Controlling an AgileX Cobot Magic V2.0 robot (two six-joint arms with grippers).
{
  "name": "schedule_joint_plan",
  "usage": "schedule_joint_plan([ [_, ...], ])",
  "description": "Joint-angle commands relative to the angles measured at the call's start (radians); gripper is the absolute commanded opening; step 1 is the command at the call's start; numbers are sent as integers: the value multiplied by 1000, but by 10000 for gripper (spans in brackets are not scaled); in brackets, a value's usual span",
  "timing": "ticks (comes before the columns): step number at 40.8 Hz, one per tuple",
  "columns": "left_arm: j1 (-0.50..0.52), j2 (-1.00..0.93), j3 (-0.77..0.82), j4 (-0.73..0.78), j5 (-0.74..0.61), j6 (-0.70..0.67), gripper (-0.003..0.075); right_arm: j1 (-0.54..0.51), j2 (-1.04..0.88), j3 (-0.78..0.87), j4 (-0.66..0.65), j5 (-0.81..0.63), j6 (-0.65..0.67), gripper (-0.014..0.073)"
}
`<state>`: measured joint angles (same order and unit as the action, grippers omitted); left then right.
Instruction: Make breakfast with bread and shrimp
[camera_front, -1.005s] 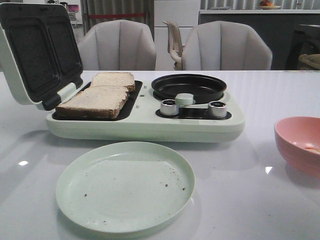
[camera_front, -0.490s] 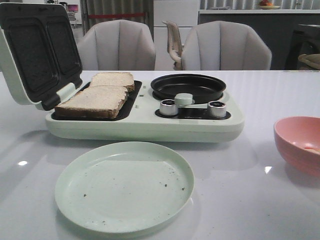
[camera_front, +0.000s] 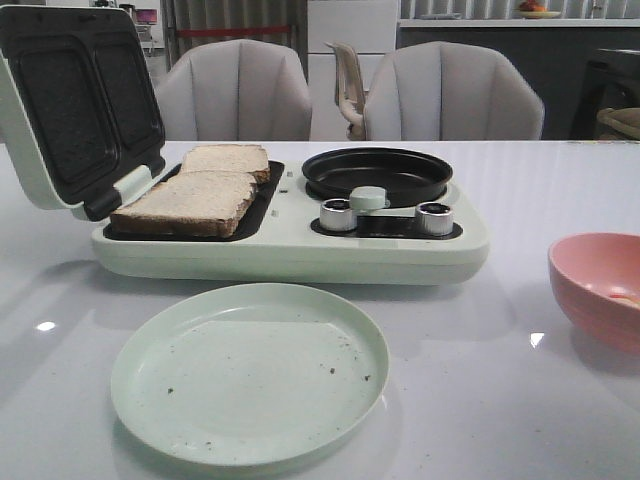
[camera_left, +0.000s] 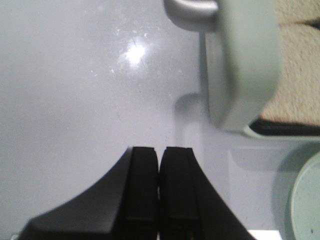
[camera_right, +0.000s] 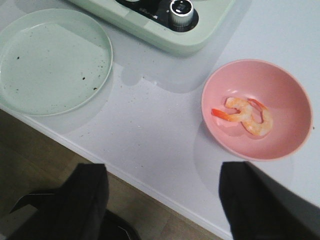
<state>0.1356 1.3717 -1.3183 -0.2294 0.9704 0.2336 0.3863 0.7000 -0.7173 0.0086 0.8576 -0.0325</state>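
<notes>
Nothing has shifted on the table since the earlier frames; the front cam itself drifted a hair, w/ bread, plate and bowl all in the same spots.

Left gripper (camera_left: 159, 190): fingers pressed together, pads touching, nothing between them. It hangs over bare white table (camera_left: 90, 90). Ahead of the tips and off to one side is the pale green breakfast maker (camera_front: 290, 245), its raised lid (camera_left: 245, 60) nearest the fingers, w/ bread (camera_left: 295, 85) showing just past the lid edge.

Right gripper (camera_right: 162, 200): fingers spread wide, holding nothing. Just beyond the fingertips, nearer one finger, sits the pink bowl (camera_right: 280, 85) w/ the shrimp (camera_right: 245, 116) lying in its bottom. Further out past the other finger is the green plate (camera_right: 52, 62), dotted w/ dark crumbs, well apart from the bowl.

Front cam: two bread slices (camera_front: 200, 190) lie side by side on the maker's open grill tray, overlapping slightly. Black round pan (camera_front: 378, 175) sits next to them on the same unit, two silver knobs (camera_front: 339, 215) in front of it. Neither gripper shows in front cam.
</notes>
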Motion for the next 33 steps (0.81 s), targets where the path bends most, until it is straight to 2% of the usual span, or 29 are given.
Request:
schedule_joint_plan([
  [1,58,63,-75,-130,-90,23,109,-4,-5,-26,-9,-64,1,570],
  [8,72,235,-185,-195,-129,23,109,-4,-5,-26,-9,-64,1,570],
  [16,68,363,-292,-358,-128,28,109,-4,-5,-26,-9,-64,1,570],
  [24,41,391,-321,-542,-88,178,109,-4,-5,-26,-9,-64,1,570],
  [33,-16,391,-321,-557,-80,211,109,-4,-5,-26,-9,-64,1,570],
])
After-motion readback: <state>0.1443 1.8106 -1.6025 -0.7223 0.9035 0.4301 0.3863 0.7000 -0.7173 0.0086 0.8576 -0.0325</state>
